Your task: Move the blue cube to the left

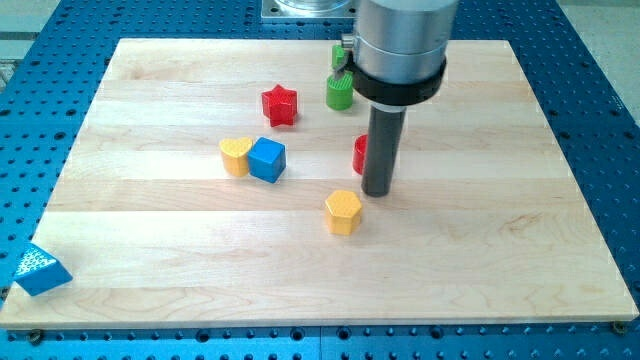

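So the setup is a pale wooden worktop (500,250) sitting on a blue perforated base, with a handful of little blocks scattered around the middle. The blue cube (267,159) I'm supposed to shove left sits a bit left of centre, touching a yellow heart-ish block (235,156) on its left side. Above them there's a red star (280,105), and down toward the view's bottom a yellow hexagon block (343,211).

No claw on this arm, just a plain dark rod, so nothing opens, closes or holds anything. My tip (376,192) is down on the board well to the right of the blue cube, just beside a red block (360,154) that my rod mostly hides, so I can't tell its shape. A green block (340,91) sits near the top, just left of my arm, with a second green bit above it. There's also a blue wedge-looking piece (36,269) off the board's bottom-left corner.

Looks to me like I'm in the approach step, no contact with the cube yet. Next I'd want to line up level with the cube's right face, then slide left. Catch: the yellow heart is right in the way, so it'll probably get pushed along too.
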Robot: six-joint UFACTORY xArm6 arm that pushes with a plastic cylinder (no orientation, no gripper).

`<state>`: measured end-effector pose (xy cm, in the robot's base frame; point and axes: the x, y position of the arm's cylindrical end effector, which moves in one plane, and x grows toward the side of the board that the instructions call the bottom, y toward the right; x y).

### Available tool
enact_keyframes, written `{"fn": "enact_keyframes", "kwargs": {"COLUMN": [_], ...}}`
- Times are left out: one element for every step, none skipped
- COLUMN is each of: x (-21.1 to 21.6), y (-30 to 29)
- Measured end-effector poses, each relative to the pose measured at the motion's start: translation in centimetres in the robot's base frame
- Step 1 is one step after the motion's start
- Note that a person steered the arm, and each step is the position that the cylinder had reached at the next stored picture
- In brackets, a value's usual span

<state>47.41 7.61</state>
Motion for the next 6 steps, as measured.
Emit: {"fn": "enact_keyframes", "kwargs": {"x": [-3.6,-4.1,-2.6,-2.3,-3.6,-4.3], "y": [0.1,-4.0,-1.1,-8.4,-13.1,-20.2]}}
